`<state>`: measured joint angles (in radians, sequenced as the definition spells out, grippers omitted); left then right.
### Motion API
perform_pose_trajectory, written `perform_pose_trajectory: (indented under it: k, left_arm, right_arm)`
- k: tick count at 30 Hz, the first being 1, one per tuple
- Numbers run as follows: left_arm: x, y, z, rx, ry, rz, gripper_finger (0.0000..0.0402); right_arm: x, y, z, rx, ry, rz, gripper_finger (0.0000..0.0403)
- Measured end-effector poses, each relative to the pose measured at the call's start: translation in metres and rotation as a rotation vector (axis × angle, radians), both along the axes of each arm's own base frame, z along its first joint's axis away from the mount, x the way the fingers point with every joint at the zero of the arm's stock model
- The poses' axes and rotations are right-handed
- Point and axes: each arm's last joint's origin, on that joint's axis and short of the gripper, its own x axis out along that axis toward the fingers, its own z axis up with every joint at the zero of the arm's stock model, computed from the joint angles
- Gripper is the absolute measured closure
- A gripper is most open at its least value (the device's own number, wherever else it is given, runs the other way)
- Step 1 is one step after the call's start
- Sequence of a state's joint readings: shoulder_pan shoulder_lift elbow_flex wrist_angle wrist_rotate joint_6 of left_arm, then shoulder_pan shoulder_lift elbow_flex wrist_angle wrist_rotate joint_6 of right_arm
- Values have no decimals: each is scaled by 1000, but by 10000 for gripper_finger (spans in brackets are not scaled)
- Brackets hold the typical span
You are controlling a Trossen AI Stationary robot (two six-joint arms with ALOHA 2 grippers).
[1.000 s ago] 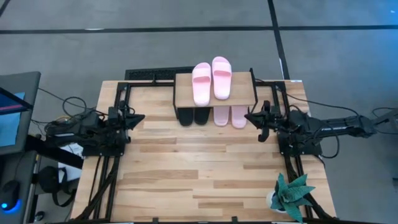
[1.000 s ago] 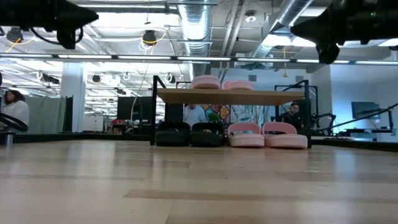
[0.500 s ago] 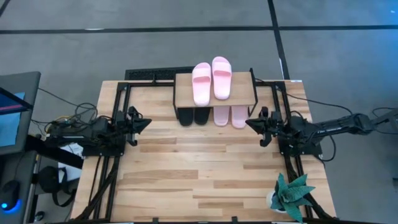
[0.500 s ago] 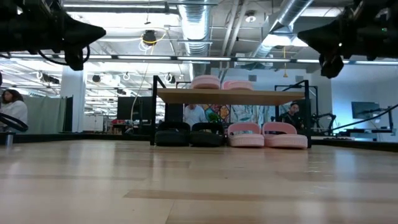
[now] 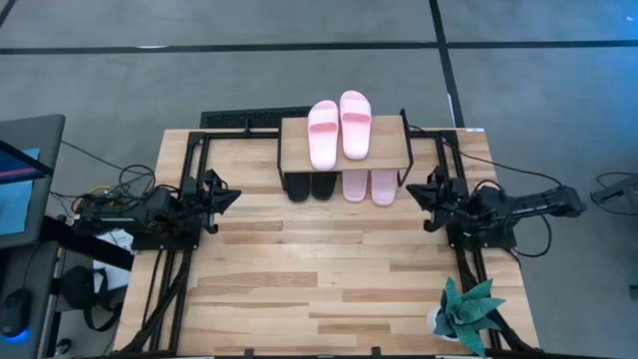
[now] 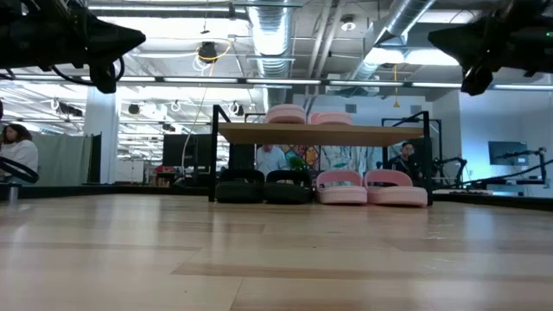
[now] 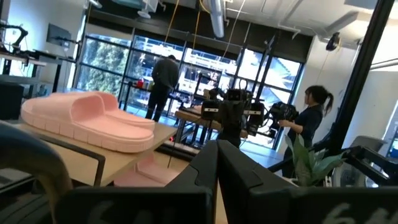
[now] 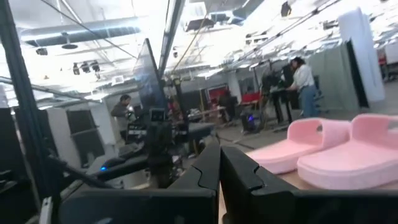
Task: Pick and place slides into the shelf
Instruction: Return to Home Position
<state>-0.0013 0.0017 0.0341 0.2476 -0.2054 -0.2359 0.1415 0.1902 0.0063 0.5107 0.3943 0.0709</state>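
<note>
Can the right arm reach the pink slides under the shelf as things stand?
Probably yes: the right gripper hangs beside the shelf, and the pink slides stick out at its open front, with nothing between.

I count four pink slides [image 5: 323,140] and two black slides [image 5: 310,186]. One shelf [image 5: 391,150] at twelve o'clock, one plant [image 5: 469,311] at five.

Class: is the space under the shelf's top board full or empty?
Full: the low view shows two black slides and two pink slides side by side, spanning the shelf.
</note>
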Motion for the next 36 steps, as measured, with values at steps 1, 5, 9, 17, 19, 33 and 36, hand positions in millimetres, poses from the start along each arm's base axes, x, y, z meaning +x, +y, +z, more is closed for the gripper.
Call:
perform_pose_trajectory:
  k: [1,5,9,17,19,33,36]
  left_arm:
    - [0,0,0,0,2,0,401]
    - [0,0,0,-3,5,10,401]
    - [0,1,-1,-13,10,44,401]
    - [1,3,-6,-122,35,73,401]
    - [1,4,-6,-187,18,84,401]
    - [1,9,-22,-306,130,261,401]
    - [0,10,-22,-373,117,330,401]
  right_arm:
    - [-2,0,-1,5,5,7,403]
    - [-10,2,-3,9,7,44,403]
    - [-11,4,-5,1,30,46,403]
    - [-8,4,-17,95,125,132,403]
    - [-7,3,-17,99,126,180,403]
    - [-6,-8,-28,127,229,83,403]
    - [-5,-10,-29,126,240,70,403]
